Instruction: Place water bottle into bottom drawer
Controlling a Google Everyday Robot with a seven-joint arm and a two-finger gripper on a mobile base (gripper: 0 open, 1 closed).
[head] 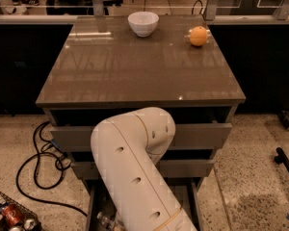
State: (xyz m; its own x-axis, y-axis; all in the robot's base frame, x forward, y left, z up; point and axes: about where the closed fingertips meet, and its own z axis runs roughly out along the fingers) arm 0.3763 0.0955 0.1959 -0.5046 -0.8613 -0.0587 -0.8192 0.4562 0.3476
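Lying on the floor at the left are black cables (36,162) and a wire basket (2,208) with cans. Next, the bottom drawer (91,205) is pulled open, and a bit of the clear water bottle (105,221) shows inside by its left wall. The big white arm (135,177) hides the claw down there, so I cannot tell if it grips. On the desk (135,76) sit a white bowl (143,23) and an orange (198,35).
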